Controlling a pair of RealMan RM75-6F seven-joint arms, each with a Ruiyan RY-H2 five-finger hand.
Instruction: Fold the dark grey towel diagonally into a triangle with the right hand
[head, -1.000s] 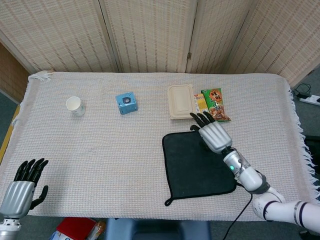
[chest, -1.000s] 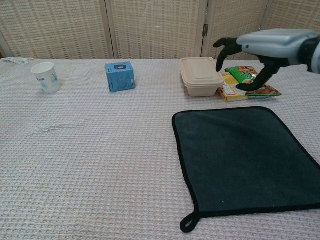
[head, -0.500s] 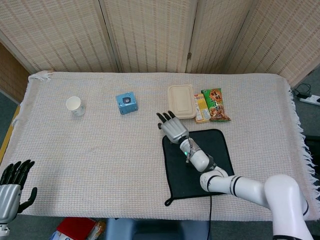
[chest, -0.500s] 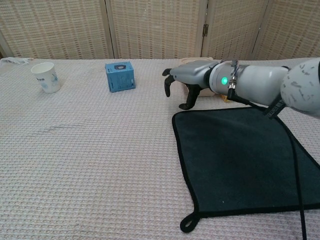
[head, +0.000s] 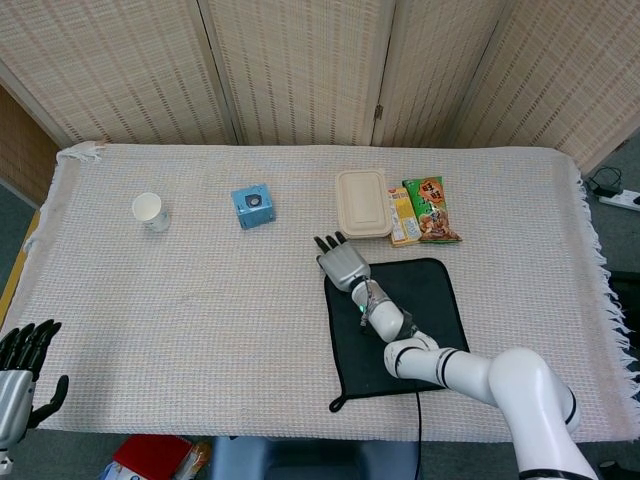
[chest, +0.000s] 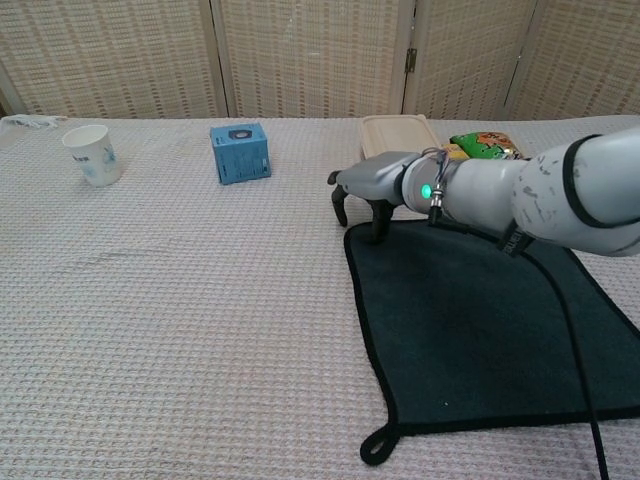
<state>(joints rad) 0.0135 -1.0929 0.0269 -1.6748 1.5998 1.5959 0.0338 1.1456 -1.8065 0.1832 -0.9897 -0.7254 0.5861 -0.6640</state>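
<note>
The dark grey towel (head: 430, 300) (chest: 470, 330) lies flat and square on the right half of the table, with its hanging loop (chest: 375, 445) at the near left corner. My right hand (head: 342, 262) (chest: 370, 190) is over the towel's far left corner, palm down. Its fingers (chest: 377, 228) are apart and bent downward, and their tips reach the towel's edge. Nothing is gripped between them. The right forearm lies diagonally across the towel. My left hand (head: 18, 375) hangs at the table's near left edge with fingers spread and empty; only the head view shows it.
A beige lidded box (head: 363, 203) (chest: 395, 133) and snack packets (head: 430, 210) (chest: 485, 146) lie just behind the towel. A blue box (head: 252, 206) (chest: 240, 152) and a paper cup (head: 148, 210) (chest: 90, 153) stand at the far left. A black cable runs across the towel.
The right hand swung from the towel's far right side to its far left corner, then sank until its fingertips met the edge. The left hand rose slightly and moved leftward.
</note>
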